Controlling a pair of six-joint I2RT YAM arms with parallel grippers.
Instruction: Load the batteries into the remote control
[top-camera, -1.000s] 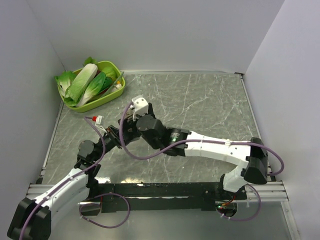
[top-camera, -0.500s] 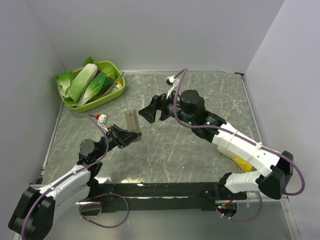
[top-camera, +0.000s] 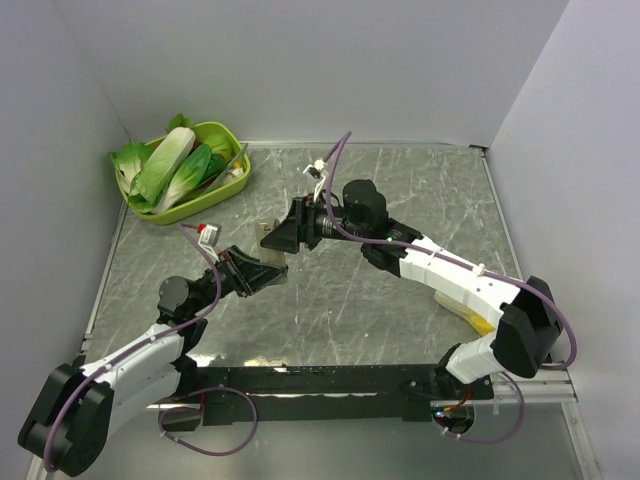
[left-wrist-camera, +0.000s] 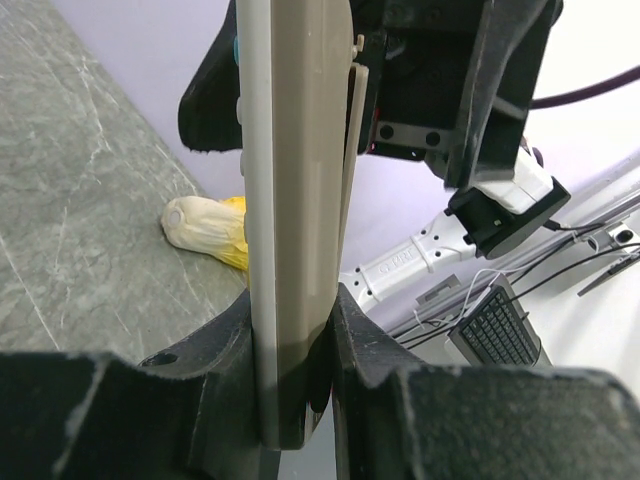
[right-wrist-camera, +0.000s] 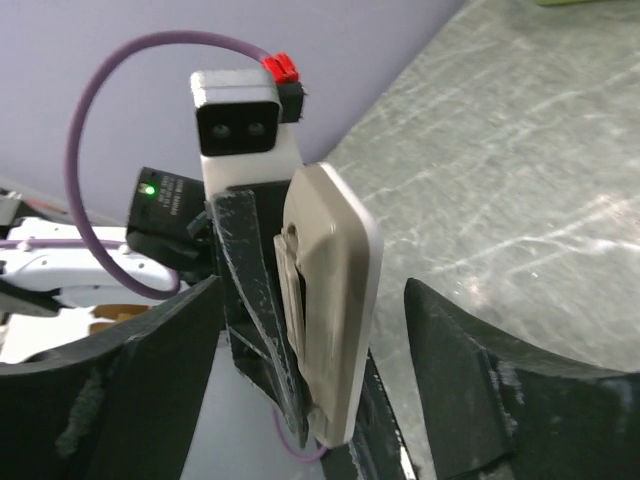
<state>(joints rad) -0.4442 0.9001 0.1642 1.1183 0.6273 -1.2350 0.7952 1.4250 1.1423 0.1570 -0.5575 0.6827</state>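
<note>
My left gripper (left-wrist-camera: 296, 340) clamps the slim grey-beige plastic remote control (left-wrist-camera: 295, 200) upright and edge-on, the right gripper's black fingers (left-wrist-camera: 505, 90) flanking its top end.

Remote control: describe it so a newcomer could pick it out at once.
Above the grey marbled table, look left of centre where the arms meet. The remote control is the slim beige bar sticking up from the left pincer, the right pincer open around it. Its flat beige body stands out against the black pincers.

Far left: green tray (top-camera: 205, 203) holding leafy vegetables (top-camera: 170, 165). Near right: cream-and-yellow lump (left-wrist-camera: 200, 222) lying on grey marbled table (top-camera: 400, 190).
</note>
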